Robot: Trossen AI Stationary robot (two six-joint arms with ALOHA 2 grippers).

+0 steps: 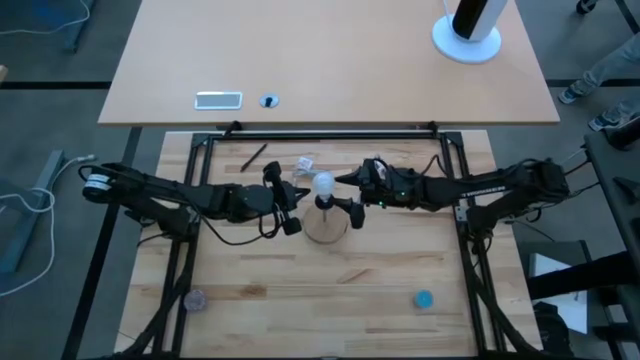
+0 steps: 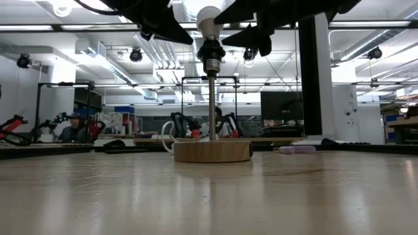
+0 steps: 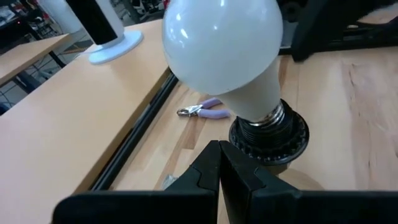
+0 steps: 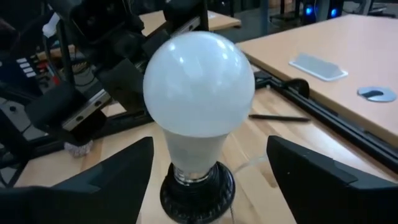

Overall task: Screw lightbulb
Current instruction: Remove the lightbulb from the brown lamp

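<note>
— Where the bench centre is concerned, what is item one?
— Lightbulb [image 1: 323, 183]: white, frosted, pear-shaped. It stands upright with its greyish screw base in the black socket [image 4: 197, 188], which sits atop a thin post rising from the round wooden disc [image 2: 212, 151]. The disc rests on the slatted wooden table [image 1: 330, 300], near its middle.

— And the arms?
— Left gripper [image 1: 285, 202]: on the bulb's left side, close beside the socket. In its own wrist view the two dark fingers [image 3: 202, 177] meet tip to tip just short of the socket, clenched on nothing.
— Right gripper [image 1: 350, 196]: on the bulb's right side. Its fingers [image 4: 320, 180] are spread wide, one on each side of the bulb, and neither touches the glass. Released.

— Other entries?
— The lamp's pale cord with a white tag, on the table just behind the bulb. A dark pen-like stick [image 1: 253, 156] further left. Small pliers with lilac handles [image 3: 202, 111], lying on the wood beyond the socket. A blue disc [image 1: 424, 298] toward the front right; a greyish one [image 1: 194, 299] at the front left.
— On the pale desk [image 1: 330, 60] behind: a flat silver rectangle [image 1: 218, 99], a round grommet [image 1: 268, 100], and a white round-footed stand [image 1: 467, 40] holding a black column.
</note>
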